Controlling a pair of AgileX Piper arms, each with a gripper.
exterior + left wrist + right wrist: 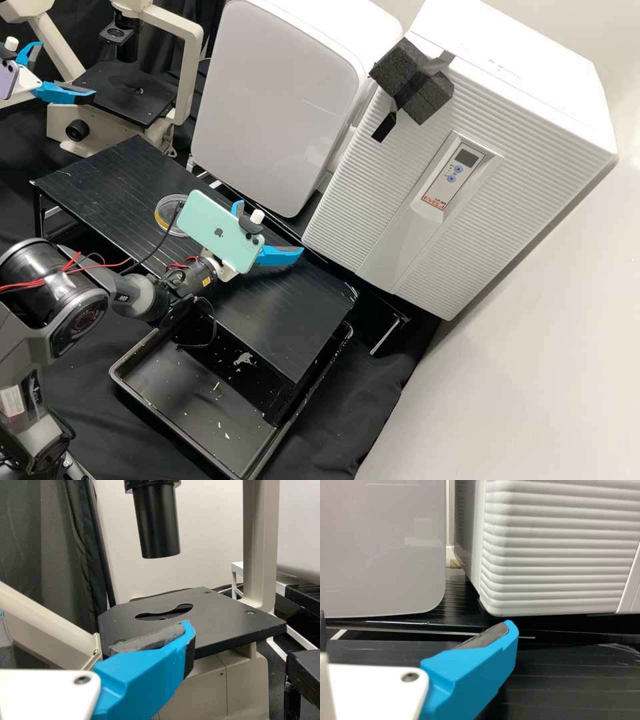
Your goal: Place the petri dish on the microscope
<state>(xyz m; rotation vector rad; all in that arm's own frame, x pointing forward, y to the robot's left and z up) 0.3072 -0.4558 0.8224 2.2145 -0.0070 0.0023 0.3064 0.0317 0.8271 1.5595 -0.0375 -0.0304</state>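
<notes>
Behind the low black tabletop (pixel 287 307), the ribbed white cabinet (pixel 373 200) is the bulkiest thing. The tabletop reaches toward the beige microscope (pixel 190 73), probably so that a sample needs only a short carry. A shallow black tray (pixel 180 380) sits lower, at its near side, perhaps to catch what falls.

The microscope's flat black stage (pixel 225 625) has a curved opening, presumably to let light through the sample, and a black tube (pixel 157 525) hangs above it. The left end effector (pixel 68 70) is just beside that stage, spread wide and holding nothing.

The right end effector (pixel 269 228) is above the tabletop, also spread and empty, near the round petri dish (pixel 164 214) but not around it. The dish lies flat on the tabletop, partly behind a mint-green phone (pixel 210 220); resting level likely keeps its contents steady. It must still be grasped, lifted and set over the opening without tilting.
</notes>
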